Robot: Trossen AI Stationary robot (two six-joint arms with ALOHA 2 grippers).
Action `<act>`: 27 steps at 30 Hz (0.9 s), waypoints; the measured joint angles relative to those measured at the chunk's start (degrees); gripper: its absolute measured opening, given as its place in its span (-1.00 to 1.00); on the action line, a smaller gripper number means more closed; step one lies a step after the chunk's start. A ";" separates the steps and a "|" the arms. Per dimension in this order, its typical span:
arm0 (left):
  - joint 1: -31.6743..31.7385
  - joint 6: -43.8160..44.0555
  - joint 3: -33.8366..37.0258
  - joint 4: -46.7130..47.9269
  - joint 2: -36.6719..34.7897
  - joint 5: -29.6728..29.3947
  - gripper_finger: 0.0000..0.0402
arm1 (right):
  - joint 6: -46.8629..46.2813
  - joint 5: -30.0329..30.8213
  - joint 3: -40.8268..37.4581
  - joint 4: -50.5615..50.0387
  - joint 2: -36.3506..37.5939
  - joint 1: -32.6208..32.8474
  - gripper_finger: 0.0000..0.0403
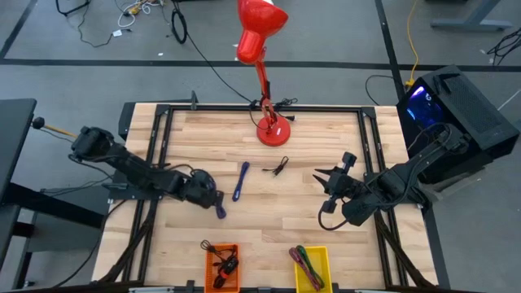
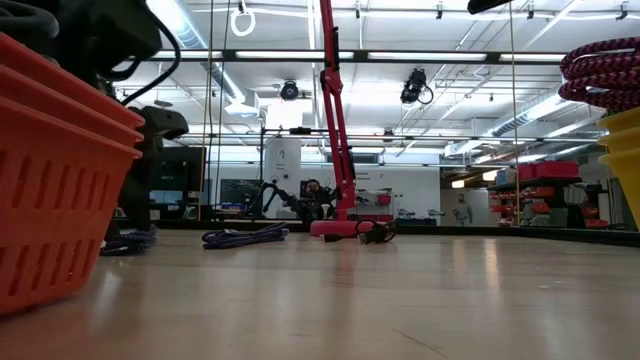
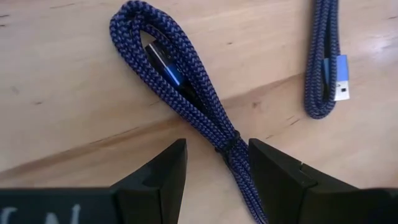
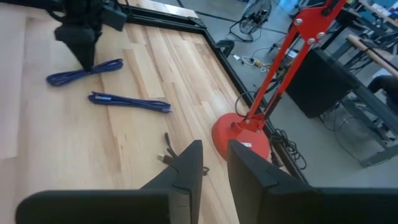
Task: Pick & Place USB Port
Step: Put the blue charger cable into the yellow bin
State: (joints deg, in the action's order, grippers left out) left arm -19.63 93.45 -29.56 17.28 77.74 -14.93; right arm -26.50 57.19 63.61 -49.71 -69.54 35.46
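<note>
I had the left claw (image 1: pixel 213 198) low over the table (image 1: pixel 269 224), fingers (image 3: pixel 155 177) partly open and straddling the bundled blue USB cable (image 3: pixel 186 99), not yet gripping it. A second blue cable (image 1: pixel 241 181) lay just beyond that claw. My right claw (image 1: pixel 329 185) hovered well apart, narrowed with a gap, holding nothing, pointed toward the red lamp (image 4: pixel 249 134).
</note>
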 joint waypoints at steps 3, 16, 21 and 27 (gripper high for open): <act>1.69 -1.60 -0.13 0.13 0.48 1.38 -0.12 | -0.02 -1.30 0.00 0.00 0.00 0.00 -0.63; 5.70 -5.61 -0.32 0.62 2.77 5.02 -0.12 | -0.01 -1.22 0.00 0.04 0.00 -0.02 -0.63; 5.71 -5.65 -0.26 1.02 2.99 4.69 -0.32 | 0.00 -1.16 0.00 0.39 0.00 -0.01 -0.63; 5.71 -8.50 -0.05 -0.02 3.37 3.25 -0.90 | -0.01 -1.22 0.00 0.66 0.00 -0.01 -0.63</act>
State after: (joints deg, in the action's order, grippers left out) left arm -13.91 84.95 -29.61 17.26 81.11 -11.68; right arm -26.51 55.96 63.61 -49.06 -69.54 35.45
